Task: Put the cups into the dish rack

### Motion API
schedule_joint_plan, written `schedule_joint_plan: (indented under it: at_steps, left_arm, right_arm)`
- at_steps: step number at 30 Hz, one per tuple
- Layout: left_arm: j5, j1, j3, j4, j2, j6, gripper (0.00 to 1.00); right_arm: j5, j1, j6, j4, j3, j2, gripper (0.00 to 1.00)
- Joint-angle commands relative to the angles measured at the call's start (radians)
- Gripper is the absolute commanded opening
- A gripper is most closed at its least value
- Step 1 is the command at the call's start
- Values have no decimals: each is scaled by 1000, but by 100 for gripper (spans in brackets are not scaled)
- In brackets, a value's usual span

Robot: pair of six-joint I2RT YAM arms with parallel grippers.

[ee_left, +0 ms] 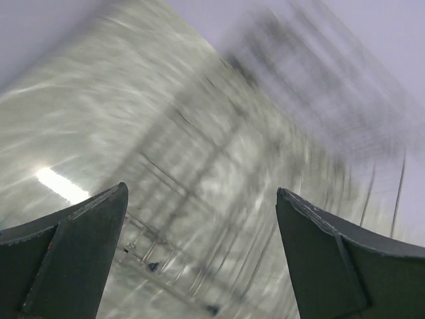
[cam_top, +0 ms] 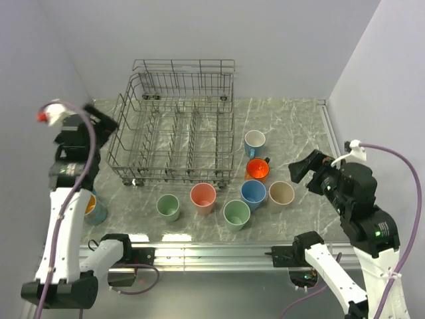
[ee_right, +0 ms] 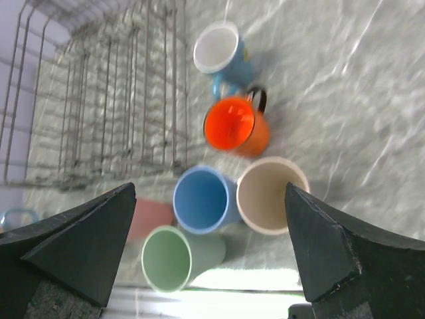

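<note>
Seven cups stand upright on the worktop [cam_top: 292, 126] in front of the dish rack [cam_top: 179, 174] and off its right-hand corner, none of them inside it. Just beside the rack's right wall is a blue mug [cam_top: 255, 142] with a white inside, and touching it on the near side is an orange mug [cam_top: 257, 169] with a dark handle. Nearer again, a blue cup [cam_top: 253, 194] and a beige cup [cam_top: 281, 195] stand side by side, touching or nearly so. A green cup [cam_top: 236, 214] is just in front of the blue one, and a pink cup [cam_top: 203, 197] stands to its left, close to the rack's front wall. A pale green cup [cam_top: 169, 207] stands a little apart, further left. An eighth cup, bluish with orange showing inside [cam_top: 96, 211], stands well off to the left, partly hidden behind the left arm.

The rack is a grey wire basket with rows of upright tines, set toward the back left of the marbled worktop.

The right tool [ee_right: 209, 187] hangs above the worktop on the right with its fingers spread wide and nothing between them, looking down on the blue and beige cups. The left tool [ee_left: 199, 193] is raised by the rack's left side, fingers likewise wide apart and holding nothing; its wrist view is badly blurred.
</note>
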Motion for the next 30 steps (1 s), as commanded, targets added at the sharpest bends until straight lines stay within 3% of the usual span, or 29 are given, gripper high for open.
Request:
schedule_joint_plan:
  at_steps: [1,2,3,4,6,7,10,13,18,22,30]
  left_arm:
    - [-444,5,162,-313,-45,-436,99]
    - [-426,5,152,-280,-54,-426,99]
    - [-385,5,134,-209,-89,-292,99]
    - [-305,5,91,-134,-112,-262,99]
    - [-228,5,34,-45,-167,-169,99]
    - [-124,5,2,68,-235,-126,99]
    - [-41,5,-98,156,-339,-69,99]
    - [7,5,-88,118,-338,-41,99]
    - [50,5,38,-98,-211,-13,99]
    - [108,-16,68,-100,-192,54,99]
    - [240,-21,84,-138,-188,17,99]
  right_arm:
    - [115,19,-60,31,105,37,100]
    - [145,20,-41,39,139,46,100]
    - [155,23,-25,60,153,49,100]
    - [147,23,-19,77,165,55,100]
    - [94,23,1,99,196,84,100]
    - [72,22,1,117,206,101,100]
    - [-54,23,-44,157,245,179,100]
    - [-43,23,-27,163,318,320,100]
    - [52,23,-42,102,530,535,98]
    - [89,19,-65,1,642,769,97]
    - [18,-13,-56,-45,725,1094,89]
